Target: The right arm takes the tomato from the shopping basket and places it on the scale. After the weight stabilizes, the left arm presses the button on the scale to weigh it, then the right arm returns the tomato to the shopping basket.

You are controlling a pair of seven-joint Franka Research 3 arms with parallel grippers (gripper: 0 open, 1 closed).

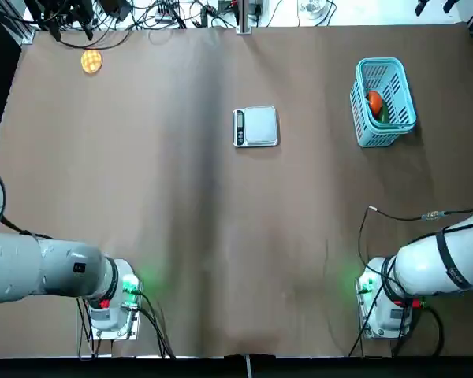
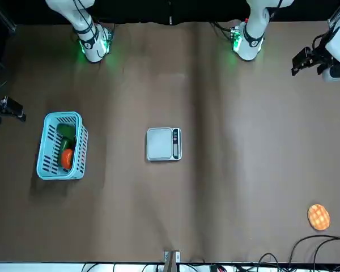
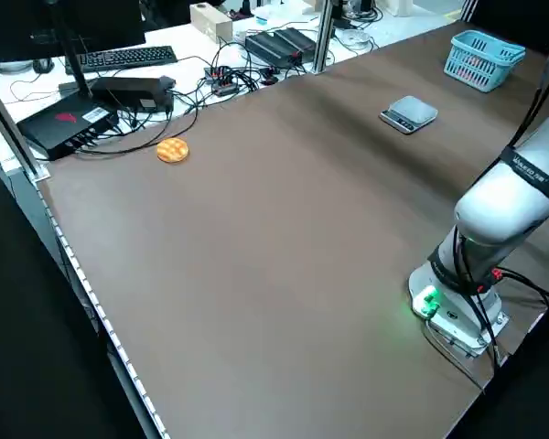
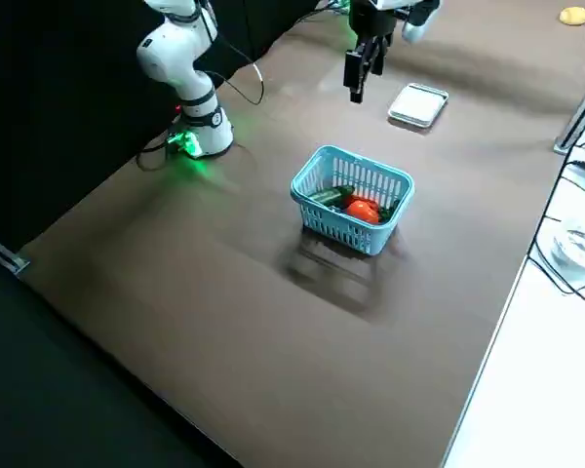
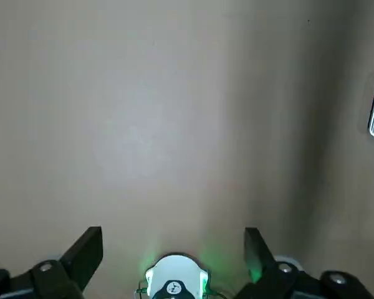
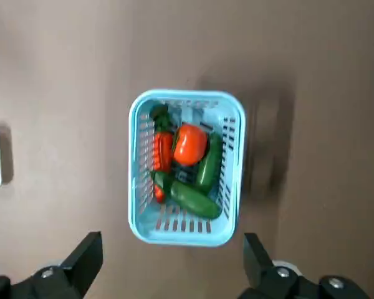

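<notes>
Top view, going left to right: yellow-orange disc (image 1: 91, 61) way off in the far left corner of the bench (image 1: 181, 236), scale (image 1: 255, 127) in the middle with nothing on it, then the shopping basket (image 1: 383, 102) with the tomato (image 1: 374, 102) sitting inside next to some green vegetables (image 6: 193, 198). Left hand (image 5: 173, 249) hangs over bare bench, fingers spread wide, holding nothing. Right hand (image 6: 172, 252) hovers above the basket, also wide open and empty.

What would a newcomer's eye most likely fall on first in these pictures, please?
Probably the light-blue shopping basket at the table's far right, with the orange-red tomato lying among green vegetables inside it. Next, the silver scale alone at mid-table, its plate bare, and a flat yellow-orange disc in the far left corner.
</notes>
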